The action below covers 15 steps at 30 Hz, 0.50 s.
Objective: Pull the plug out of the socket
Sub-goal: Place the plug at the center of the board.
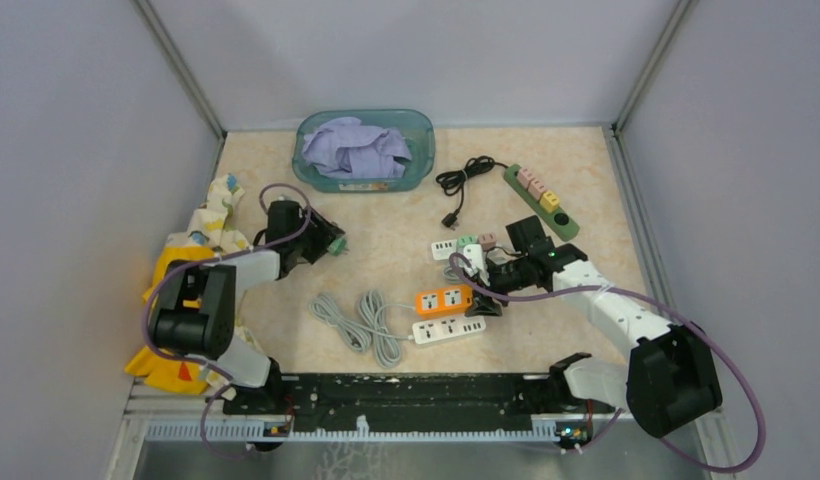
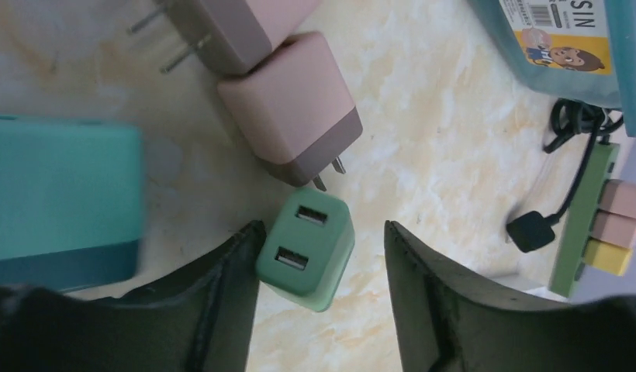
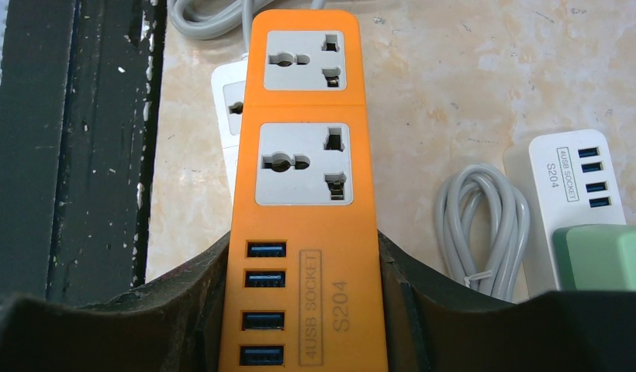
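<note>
My left gripper (image 2: 323,232) stands released, the small green plastic USB plug (image 2: 305,252) loose between its jaws and resting against one of them, while my right gripper (image 3: 303,242) clenches the orange plastic power strip (image 3: 299,101), sockets bare ahead of the jaws, so best lift straight up, no nudging.

Orange power strip (image 3: 303,194), green plug (image 2: 305,249), pink plug (image 2: 288,105)
</note>
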Each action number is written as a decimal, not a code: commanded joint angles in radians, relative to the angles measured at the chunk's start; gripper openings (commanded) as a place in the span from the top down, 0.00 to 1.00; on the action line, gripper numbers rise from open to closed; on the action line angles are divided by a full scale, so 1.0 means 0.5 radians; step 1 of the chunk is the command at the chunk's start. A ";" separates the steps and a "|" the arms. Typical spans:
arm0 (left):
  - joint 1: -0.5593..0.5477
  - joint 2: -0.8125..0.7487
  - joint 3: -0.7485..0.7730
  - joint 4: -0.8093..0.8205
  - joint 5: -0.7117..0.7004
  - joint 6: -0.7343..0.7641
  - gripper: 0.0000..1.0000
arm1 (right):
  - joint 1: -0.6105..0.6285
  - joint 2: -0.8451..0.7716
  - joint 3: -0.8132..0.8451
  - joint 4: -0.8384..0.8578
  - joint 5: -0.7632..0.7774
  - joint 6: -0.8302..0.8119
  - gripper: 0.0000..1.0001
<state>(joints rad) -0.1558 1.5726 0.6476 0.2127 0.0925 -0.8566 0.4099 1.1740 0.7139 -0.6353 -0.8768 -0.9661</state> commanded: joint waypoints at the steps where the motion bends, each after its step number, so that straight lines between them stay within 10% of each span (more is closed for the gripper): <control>1: 0.026 -0.057 -0.004 -0.103 -0.071 -0.021 0.28 | 0.005 0.011 0.011 0.022 -0.044 -0.015 1.00; 15: 0.026 -0.752 -0.342 0.256 0.383 0.234 0.09 | 0.005 0.011 0.017 0.019 -0.046 -0.011 1.00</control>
<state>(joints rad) -0.1482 1.2926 0.5476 0.2092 0.1524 -0.8139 0.4099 1.1740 0.7136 -0.6353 -0.8757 -0.9661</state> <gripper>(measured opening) 0.892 0.520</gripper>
